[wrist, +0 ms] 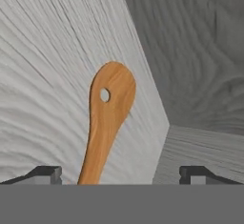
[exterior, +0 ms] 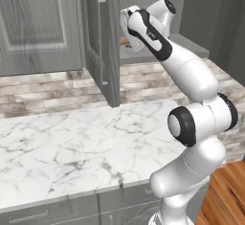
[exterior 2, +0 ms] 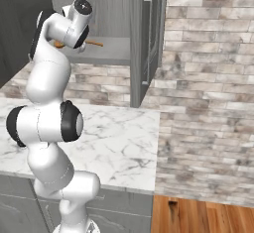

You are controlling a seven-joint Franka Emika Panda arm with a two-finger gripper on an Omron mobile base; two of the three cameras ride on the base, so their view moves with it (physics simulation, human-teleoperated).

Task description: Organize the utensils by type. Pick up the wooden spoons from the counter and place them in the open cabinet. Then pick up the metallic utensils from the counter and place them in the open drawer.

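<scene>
In the hand view the gripper stands wide open, its two dark finger tips set far apart at the lower left and lower right of the frame, with nothing clamped between them. A wooden spoon lies between the tips on the pale grey cabinet shelf; its orange-brown handle rises from the bottom centre and its flat head, pierced by a small round hole, sits at the middle of the frame. The spoon touches neither tip, so it lies released on the shelf. To the right of it, darker grey wood-grain walls of the open cabinet meet in a corner. In the left base view the white arm reaches up from the lower right to the upper centre, its hand inside the open cabinet, past the edge of the open cabinet door; a sliver of orange-brown shows beside the wrist. In the right base view the spoon's handle pokes out to the right of the hand at upper left, lying on the shelf. The white marble counter spreads below across the lower half of that left view.
</scene>
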